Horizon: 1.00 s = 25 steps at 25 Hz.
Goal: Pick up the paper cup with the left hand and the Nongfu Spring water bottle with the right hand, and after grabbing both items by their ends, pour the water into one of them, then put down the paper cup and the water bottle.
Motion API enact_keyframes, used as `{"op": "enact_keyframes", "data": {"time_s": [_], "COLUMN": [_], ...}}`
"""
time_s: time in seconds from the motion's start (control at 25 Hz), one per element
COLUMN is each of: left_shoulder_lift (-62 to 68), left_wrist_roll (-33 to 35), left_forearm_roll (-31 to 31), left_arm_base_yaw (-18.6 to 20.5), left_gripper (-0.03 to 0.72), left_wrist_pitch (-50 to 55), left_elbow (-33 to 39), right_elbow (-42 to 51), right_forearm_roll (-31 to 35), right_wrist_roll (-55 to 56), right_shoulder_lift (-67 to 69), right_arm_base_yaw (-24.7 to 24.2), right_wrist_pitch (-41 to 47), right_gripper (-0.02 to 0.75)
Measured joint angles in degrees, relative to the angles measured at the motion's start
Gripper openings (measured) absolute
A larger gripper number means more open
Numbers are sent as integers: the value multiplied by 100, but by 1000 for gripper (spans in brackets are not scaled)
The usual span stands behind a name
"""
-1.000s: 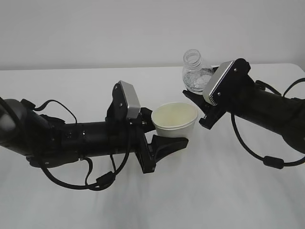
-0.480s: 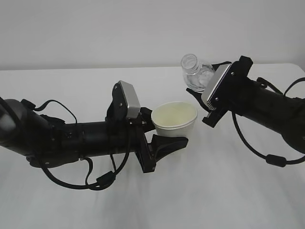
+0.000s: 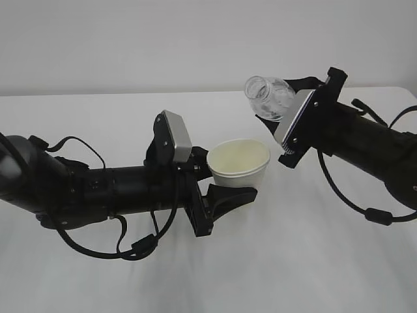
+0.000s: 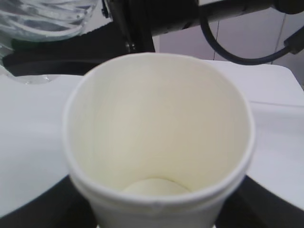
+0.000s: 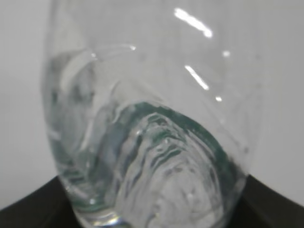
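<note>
Since a second ago your right hand (image 3: 352,134) has tipped the Nongfu Spring water bottle (image 3: 270,96) further over, so the open mouth now points left and sits lower and more sideways than it did; your left hand (image 3: 117,192) and the paper cup (image 3: 238,164) haven't budged.

Exterior view: your left claw (image 3: 225,179) is clamped around the paper cup's lower half, jaws spread about the cup's width, cup upright and held above the white counter (image 3: 273,261). The bottle is up and to the right of the cup, its mouth near but not over the rim, and nothing is touching. Your right claw (image 3: 287,120) has the bottle by its bottom end, with the silver-grey plate (image 3: 294,120) facing the camera.

Left wrist view: you're looking straight down into the paper cup (image 4: 159,137). Cream inside, looks dry as far as I can tell. The bottle (image 4: 45,19) shows in the top left corner, beyond the rim.

Right wrist view: the bottle (image 5: 152,118) fills the frame, and the water (image 5: 161,175) is pooled toward the lower part with a greenish tint. The dark jaw edges show at the bottom corners on either side of it, so that claw is closed on the bottle.
</note>
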Motion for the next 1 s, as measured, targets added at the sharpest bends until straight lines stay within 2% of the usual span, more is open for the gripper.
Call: {"op": "enact_keyframes", "data": {"time_s": [0.8, 1.0], "left_shoulder_lift": [0, 0], "left_wrist_roll": [24, 58], "left_forearm_roll": [0, -1], "left_arm_base_yaw": [0, 0], "left_gripper": [456, 456], "left_wrist_pitch": [0, 0], "left_elbow": [0, 0], "right_elbow": [0, 0], "right_forearm_roll": [40, 245], "right_wrist_roll": [-951, -1206], "right_shoulder_lift": [0, 0], "right_arm_base_yaw": [0, 0], "right_wrist_pitch": [-88, -88], "right_gripper": [489, 489]}}
